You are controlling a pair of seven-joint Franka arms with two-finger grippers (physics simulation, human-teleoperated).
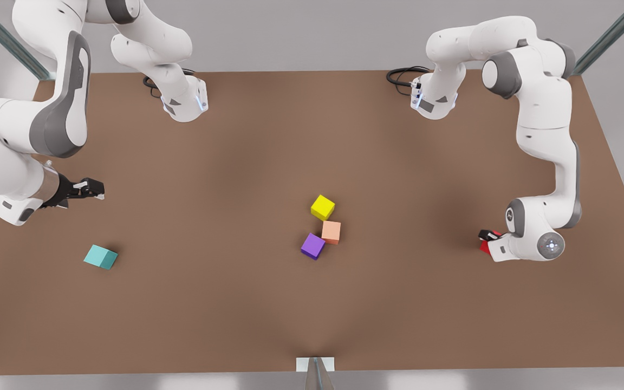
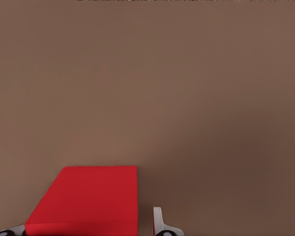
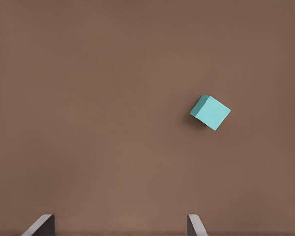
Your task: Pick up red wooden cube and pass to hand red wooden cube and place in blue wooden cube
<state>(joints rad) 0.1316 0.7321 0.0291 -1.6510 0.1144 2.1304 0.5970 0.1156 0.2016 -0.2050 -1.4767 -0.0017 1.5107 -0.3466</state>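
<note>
On the brown table (image 1: 236,303), the left gripper (image 1: 488,239), at the front view's right, has its fingers open around the red cube (image 1: 484,247) low over the surface, while the right gripper (image 1: 91,188) hangs spread at the front view's left, above and apart from the blue cube (image 1: 100,257).

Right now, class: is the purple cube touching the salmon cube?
Touching. The front view shows the purple cube meeting the salmon cube at a corner, with no table visible between them.
</note>
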